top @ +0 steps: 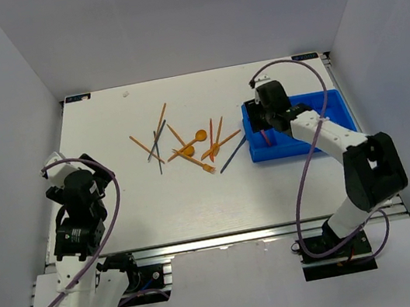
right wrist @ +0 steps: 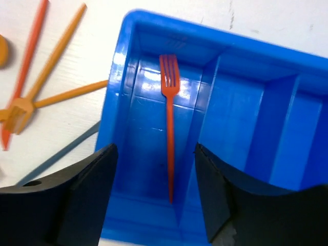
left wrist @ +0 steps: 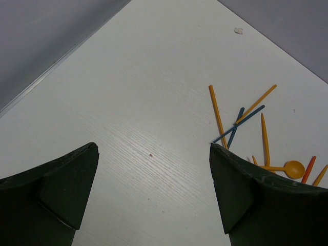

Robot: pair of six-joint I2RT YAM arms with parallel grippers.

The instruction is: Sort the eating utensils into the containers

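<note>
My right gripper (right wrist: 154, 148) hangs spread and empty over the blue tray (right wrist: 246, 56), the red fork (right wrist: 169, 128) lying free in its end compartment, so next I'd reach for the loose utensils (top: 189, 151) beside the tray.

Glossy blue plastic on the tray (right wrist: 119, 77), throwing glare. Smooth, thin red plastic for the fork (right wrist: 169, 133). Matt white table (left wrist: 154, 102), faint wood-like grain, possibly laminate. Dull dark plastic on the left fingers (left wrist: 56, 189), slightly rough.
</note>
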